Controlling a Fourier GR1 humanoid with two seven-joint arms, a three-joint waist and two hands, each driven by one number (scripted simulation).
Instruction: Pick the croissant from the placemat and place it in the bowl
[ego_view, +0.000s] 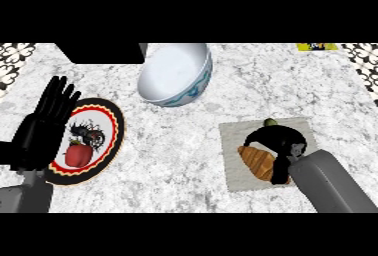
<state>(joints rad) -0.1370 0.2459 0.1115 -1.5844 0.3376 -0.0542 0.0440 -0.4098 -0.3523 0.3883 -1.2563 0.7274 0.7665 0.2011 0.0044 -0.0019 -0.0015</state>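
Marble counter (244, 85) fills the frame. White bowl (176, 73) upper centre. Placemat (240, 172) lower right carries the croissant (258, 161); right hand (282, 142) curls over it, apparently gripping. Left hand (46, 122), fingers straight, beside plate (111, 120) at left.

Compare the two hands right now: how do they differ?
The right hand is down on the placemat, fingers curled over the croissant; the left hand holds nothing. The right hand's fingers bend round the pastry; the left hand's fingers are straight, pointing up beside the plate. The left hand rests at the view's left edge, away from the bowl. Both are black on grey forearms.
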